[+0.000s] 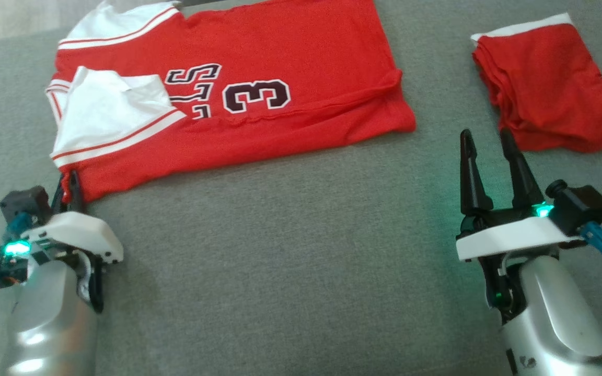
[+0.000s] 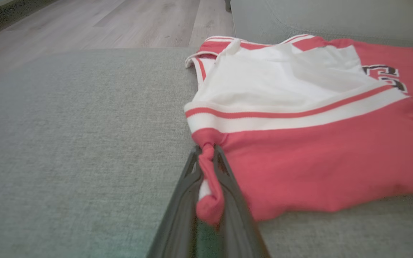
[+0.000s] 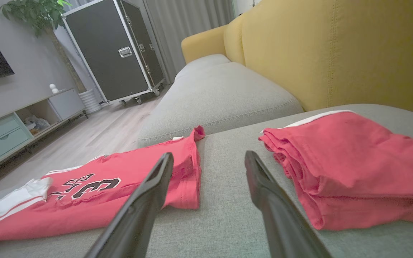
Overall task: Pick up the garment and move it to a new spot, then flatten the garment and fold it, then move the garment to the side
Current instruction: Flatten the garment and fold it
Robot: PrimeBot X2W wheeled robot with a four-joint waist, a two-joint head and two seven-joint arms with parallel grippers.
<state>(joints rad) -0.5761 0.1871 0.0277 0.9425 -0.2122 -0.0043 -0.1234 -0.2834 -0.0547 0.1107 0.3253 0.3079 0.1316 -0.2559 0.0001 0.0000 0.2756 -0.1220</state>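
My left gripper (image 1: 69,180), white-bodied with two long dark fingers on a silver forearm, sits at eight o'clock in the head view, pinched on a corner of the red-and-white jersey (image 1: 301,47). My right gripper (image 1: 485,134), at four o'clock, points toward twelve with its fingers spread wide, holding nothing.

Bare grey sofa seat (image 1: 290,250) btwn left hand (image 1: 69,183) & right hand (image 1: 486,136): wide open lane. Jersey (image 1: 280,104) covers far left-centre; folded red pile (image 1: 546,89) sits far right, just beside right hand. Narrow bare strip btwn jersey hem & pile. Yellow backrest (image 3: 335,53) walls off behind pile. Seat left of jersey bare up to wood floor (image 2: 120,21).
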